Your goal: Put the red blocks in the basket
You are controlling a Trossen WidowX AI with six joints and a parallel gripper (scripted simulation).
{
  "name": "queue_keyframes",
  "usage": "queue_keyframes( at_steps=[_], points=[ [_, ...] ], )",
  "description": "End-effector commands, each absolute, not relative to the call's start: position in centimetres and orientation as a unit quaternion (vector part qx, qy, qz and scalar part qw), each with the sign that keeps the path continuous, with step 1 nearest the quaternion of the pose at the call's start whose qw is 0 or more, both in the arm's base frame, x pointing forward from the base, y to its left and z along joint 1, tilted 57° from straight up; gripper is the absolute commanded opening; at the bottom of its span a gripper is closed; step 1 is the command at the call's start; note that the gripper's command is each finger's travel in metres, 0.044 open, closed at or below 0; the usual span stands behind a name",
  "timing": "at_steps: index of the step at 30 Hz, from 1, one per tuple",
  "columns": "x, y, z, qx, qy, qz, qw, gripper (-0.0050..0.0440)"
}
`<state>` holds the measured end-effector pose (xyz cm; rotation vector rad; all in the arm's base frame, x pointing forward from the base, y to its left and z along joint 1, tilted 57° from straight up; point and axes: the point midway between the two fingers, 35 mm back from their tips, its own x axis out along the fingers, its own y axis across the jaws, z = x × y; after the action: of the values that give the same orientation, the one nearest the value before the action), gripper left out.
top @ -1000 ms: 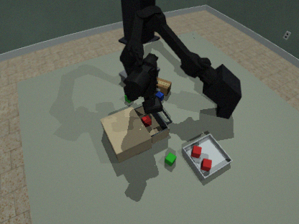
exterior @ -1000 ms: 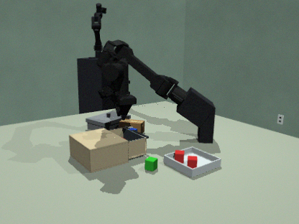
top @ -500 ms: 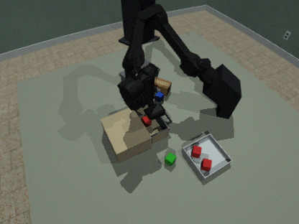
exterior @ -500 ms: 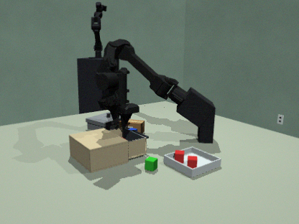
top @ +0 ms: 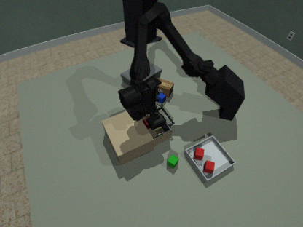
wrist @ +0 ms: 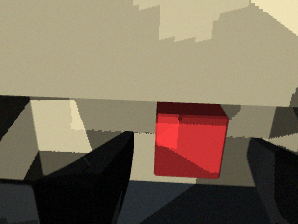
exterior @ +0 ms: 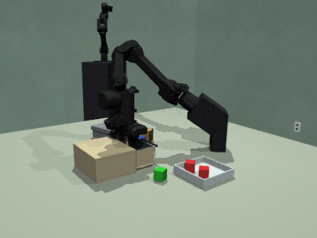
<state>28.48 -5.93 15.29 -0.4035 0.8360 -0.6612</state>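
A black robot arm (top: pixel 178 44) (exterior: pixel 150 70) is arching from the right side of the top view toward the middle, its gripper (top: pixel 148 119) (exterior: pixel 127 133) (wrist: pixel 190 143) pointing down at an open drawer (top: pixel 162 137) (exterior: pixel 145 157) (wrist: pixel 172 202). The fingers are standing a little over halfway open and are gripping nothing. In the wrist view, a red block (top: pixel 146 123) (wrist: pixel 189 145) is sitting inside the drawer, showing between the fingers with a gap on each side. It is lying close to the tan cabinet (top: pixel 127 138) (exterior: pixel 104 160) (wrist: pixel 100 50), whose top is filling the upper part of that view. In the exterior view, the arm and the drawer's side are hiding this block.

Two more red blocks are resting in a shallow light-grey basket, at the lower right of the top view: one block (top: pixel 199 153) (exterior: pixel 190 165) toward the basket's left side, the other block (top: pixel 209 166) (exterior: pixel 203 172) nearer its bottom corner. The basket (top: pixel 222 174) (exterior: pixel 219 178) is standing upright on the table.

A green block (top: pixel 172 161) (exterior: pixel 160 174) is sitting between the cabinet and the basket, touching neither. Above the drawer in the top view, a blue block (top: pixel 162 97) (exterior: pixel 142 137) is showing in front of a brown box (top: pixel 166 86) (exterior: pixel 150 134). A grey box (top: pixel 125 76) (exterior: pixel 100 130) is standing at upper centre, partly hidden behind the arm.
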Motion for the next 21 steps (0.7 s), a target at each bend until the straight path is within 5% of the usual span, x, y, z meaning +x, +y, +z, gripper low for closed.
queue_keyframes(
  at_steps=[1, 18, 19, 21],
  points=[
    [28.8, -6.6, 14.6, -0.193, 0.399, -0.313, 0.84, 0.0262],
    [29.8, -8.1, 13.4, -0.193, 0.399, -0.313, 0.84, 0.0262],
    [29.8, -8.1, 13.4, -0.193, 0.399, -0.313, 0.84, 0.0],
    [29.8, -8.1, 13.4, -0.193, 0.399, -0.313, 0.84, 0.0]
  ],
)
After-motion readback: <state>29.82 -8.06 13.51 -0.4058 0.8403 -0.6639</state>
